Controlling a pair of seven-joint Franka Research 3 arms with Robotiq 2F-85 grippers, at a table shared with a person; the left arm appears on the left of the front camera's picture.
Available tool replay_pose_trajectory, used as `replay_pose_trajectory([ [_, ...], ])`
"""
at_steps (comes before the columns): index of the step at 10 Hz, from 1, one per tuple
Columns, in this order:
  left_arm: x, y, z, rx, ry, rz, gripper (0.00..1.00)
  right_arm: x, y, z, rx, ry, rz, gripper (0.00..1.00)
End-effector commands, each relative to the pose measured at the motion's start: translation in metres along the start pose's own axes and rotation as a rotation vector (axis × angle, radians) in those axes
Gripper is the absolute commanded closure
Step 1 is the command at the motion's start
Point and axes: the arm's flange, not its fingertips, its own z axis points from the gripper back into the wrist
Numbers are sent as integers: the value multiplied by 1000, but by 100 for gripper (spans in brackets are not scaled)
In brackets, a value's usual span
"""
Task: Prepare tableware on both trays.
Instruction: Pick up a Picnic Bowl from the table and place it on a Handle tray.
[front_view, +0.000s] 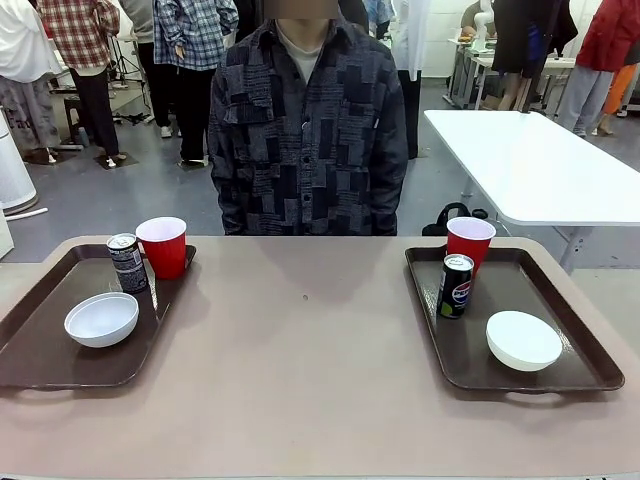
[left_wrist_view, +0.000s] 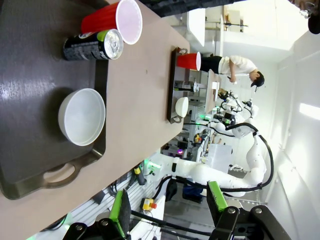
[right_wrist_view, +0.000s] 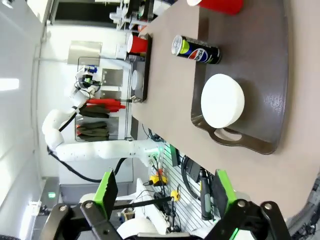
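On the left tray (front_view: 40, 365) stand a slim black can (front_view: 127, 262), a red cup (front_view: 163, 246) and an upright white bowl (front_view: 101, 319). The right tray (front_view: 560, 375) holds a red cup (front_view: 469, 241), a Pepsi can (front_view: 455, 285) and a white bowl (front_view: 523, 340) that stands upright. My left gripper (left_wrist_view: 167, 210) hangs open off the table's near edge, well short of its tray (left_wrist_view: 30, 75), bowl (left_wrist_view: 82, 116), can (left_wrist_view: 94, 45) and cup (left_wrist_view: 112, 17). My right gripper (right_wrist_view: 166, 197) is likewise open and back from its tray (right_wrist_view: 270, 75), bowl (right_wrist_view: 222, 100) and Pepsi can (right_wrist_view: 196, 50).
A person in a dark patterned shirt (front_view: 305, 130) stands at the far edge, hands out of sight. Bare tabletop (front_view: 300, 340) lies between the trays. A white table (front_view: 530, 165) stands behind on the right.
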Motion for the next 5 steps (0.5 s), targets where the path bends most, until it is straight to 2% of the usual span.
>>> replay_pose_trajectory([
  [1,-1,-3,3,1,7,7,19,3,-5,9,6,-50,-47,0],
  [2,-1,-3,3,1,7,7,19,0,0,0,0,0,0,0],
  [5,-1,-3,3,1,7,7,19,0,0,0,0,0,0,0],
])
